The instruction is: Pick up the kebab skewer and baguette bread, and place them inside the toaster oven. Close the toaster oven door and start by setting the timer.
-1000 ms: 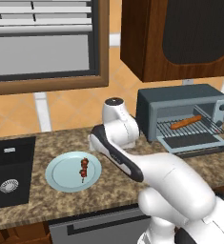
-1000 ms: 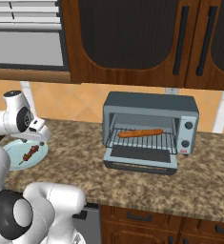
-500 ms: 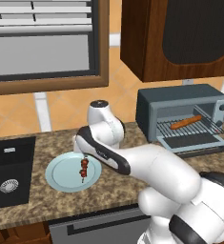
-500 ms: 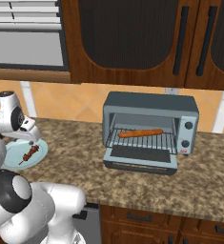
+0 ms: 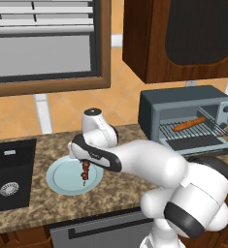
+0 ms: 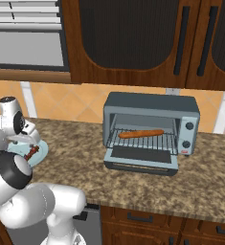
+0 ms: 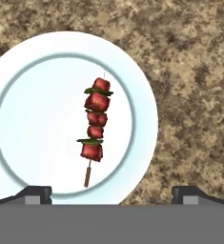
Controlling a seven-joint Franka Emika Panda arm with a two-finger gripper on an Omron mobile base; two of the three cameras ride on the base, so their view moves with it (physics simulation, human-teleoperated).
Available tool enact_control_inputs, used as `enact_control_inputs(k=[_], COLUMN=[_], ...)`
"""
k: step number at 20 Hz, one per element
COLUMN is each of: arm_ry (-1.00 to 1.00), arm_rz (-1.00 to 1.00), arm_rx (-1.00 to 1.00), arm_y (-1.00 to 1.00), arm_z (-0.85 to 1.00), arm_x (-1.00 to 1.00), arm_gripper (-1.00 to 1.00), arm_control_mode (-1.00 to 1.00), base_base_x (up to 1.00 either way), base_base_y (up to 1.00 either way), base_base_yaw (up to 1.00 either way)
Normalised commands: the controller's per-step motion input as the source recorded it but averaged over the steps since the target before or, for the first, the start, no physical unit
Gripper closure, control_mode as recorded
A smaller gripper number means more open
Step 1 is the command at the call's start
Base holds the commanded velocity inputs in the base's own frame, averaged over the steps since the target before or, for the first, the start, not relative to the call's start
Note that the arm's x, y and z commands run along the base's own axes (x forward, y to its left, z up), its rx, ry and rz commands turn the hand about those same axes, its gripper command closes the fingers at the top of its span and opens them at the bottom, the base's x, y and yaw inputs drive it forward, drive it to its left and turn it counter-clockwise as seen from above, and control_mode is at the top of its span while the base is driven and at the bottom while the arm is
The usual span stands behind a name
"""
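The kebab skewer (image 7: 95, 128) lies on a pale blue plate (image 7: 37, 119), its dark red chunks in a row and the bare stick end toward my hand. My gripper (image 7: 112, 193) hangs straight above the plate, open wide, with nothing between its fingertips (image 7: 37, 193). In the left base view my hand covers the plate's (image 5: 55, 177) back edge, just over the skewer (image 5: 85, 172). The baguette bread (image 5: 189, 124) rests on the wire rack inside the toaster oven (image 6: 152, 103). The toaster oven door (image 6: 140, 158) is folded down flat.
A black sink (image 5: 8, 179) is set into the granite counter left of the plate. Two knobs (image 6: 188, 127) sit on the oven's right side. Dark wood cabinets hang above the oven, and a window stands behind the plate.
My arm has swung left, away from the oven, and my hand now hangs over the plate and skewer. The gripper has stayed open.
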Motion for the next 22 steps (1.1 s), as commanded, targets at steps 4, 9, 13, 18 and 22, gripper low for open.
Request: enact_control_inputs(k=[4, 9, 13, 18, 22], arm_ry=[0.00, 0.00, 0.00, 0.00, 0.00], arm_rz=[0.00, 0.00, 0.00, 0.02, 0.02], arm_rx=[0.00, 0.00, 0.00, 0.00, 0.00], arm_y=[0.13, 0.09, 0.13, 0.04, 0.01], arm_z=[-0.36, -0.39, -0.35, -0.32, -0.31], arm_x=[0.22, 0.21, 0.23, 0.12, 0.02], arm_gripper=[-1.00, -1.00, -1.00, -1.00, -1.00], arm_control_mode=[-1.00, -1.00, -1.00, -1.00, -1.00], base_base_x=[0.00, 0.00, 0.00, 0.00, 0.00], base_base_y=[0.00, 0.00, 0.00, 0.00, 0.00], base_base_yaw=[0.00, 0.00, 0.00, 0.00, 0.00])
